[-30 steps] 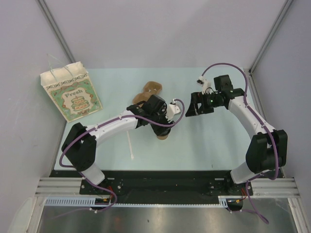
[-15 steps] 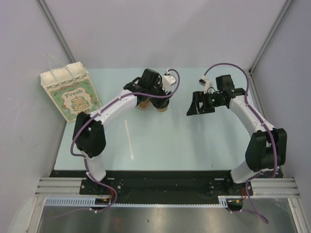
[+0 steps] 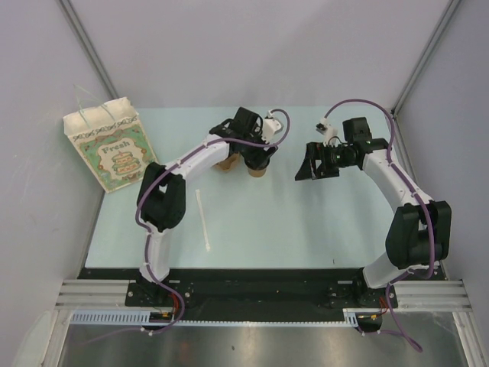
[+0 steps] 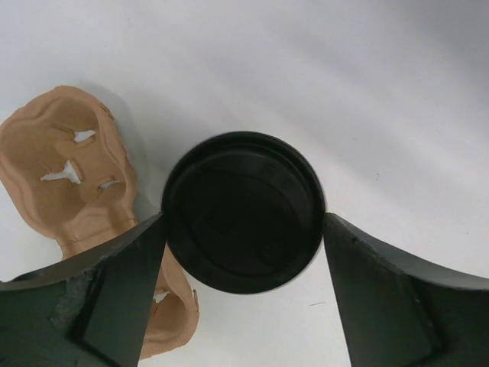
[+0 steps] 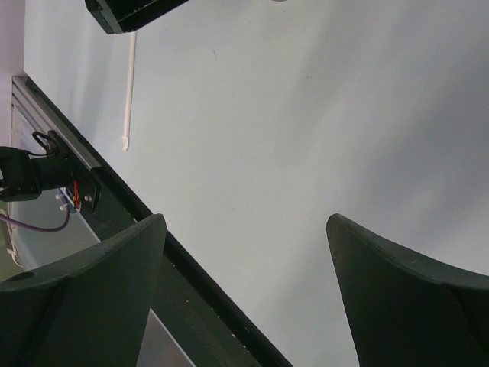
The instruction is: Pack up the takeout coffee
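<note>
The takeout coffee (image 3: 258,170), a tan paper cup with a black lid (image 4: 243,212), stands upright just right of the brown pulp carrier (image 3: 224,163) at the back middle of the table. My left gripper (image 3: 257,157) hangs over it. In the left wrist view its fingertips (image 4: 153,237) touch the lid's rim on both sides, and the carrier (image 4: 69,168) lies to the left. My right gripper (image 3: 306,166) is open and empty, hovering to the right of the cup; it also shows in the right wrist view (image 5: 244,229).
A printed paper bag (image 3: 113,145) stands open at the back left. A white stir stick (image 3: 203,220) lies on the pale table in front of the left arm; it also shows in the right wrist view (image 5: 130,84). The table's front rail (image 5: 114,191) is black.
My left gripper has carried the cup from the table's middle back to beside the carrier. In the last half second the arm's elbow and forearm shifted right, and the gripper slightly. The right gripper has hardly moved.
</note>
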Controlling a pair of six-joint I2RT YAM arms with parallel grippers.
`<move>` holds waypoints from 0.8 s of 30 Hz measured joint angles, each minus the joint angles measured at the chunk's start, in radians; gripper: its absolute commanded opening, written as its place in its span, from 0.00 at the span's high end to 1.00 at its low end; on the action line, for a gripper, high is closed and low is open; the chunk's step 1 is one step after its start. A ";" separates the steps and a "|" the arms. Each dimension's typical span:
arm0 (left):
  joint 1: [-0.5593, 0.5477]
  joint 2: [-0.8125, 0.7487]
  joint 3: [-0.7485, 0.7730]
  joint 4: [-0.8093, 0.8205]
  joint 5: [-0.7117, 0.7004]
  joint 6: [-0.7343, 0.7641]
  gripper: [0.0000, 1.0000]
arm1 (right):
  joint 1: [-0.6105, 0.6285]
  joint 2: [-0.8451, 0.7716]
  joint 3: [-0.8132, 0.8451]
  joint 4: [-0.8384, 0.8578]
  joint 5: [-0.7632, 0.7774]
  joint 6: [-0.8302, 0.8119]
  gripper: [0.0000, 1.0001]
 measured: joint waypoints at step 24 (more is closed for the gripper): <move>0.273 -0.056 0.139 -0.090 0.078 -0.078 0.43 | -0.008 0.000 0.000 0.001 -0.026 0.007 0.07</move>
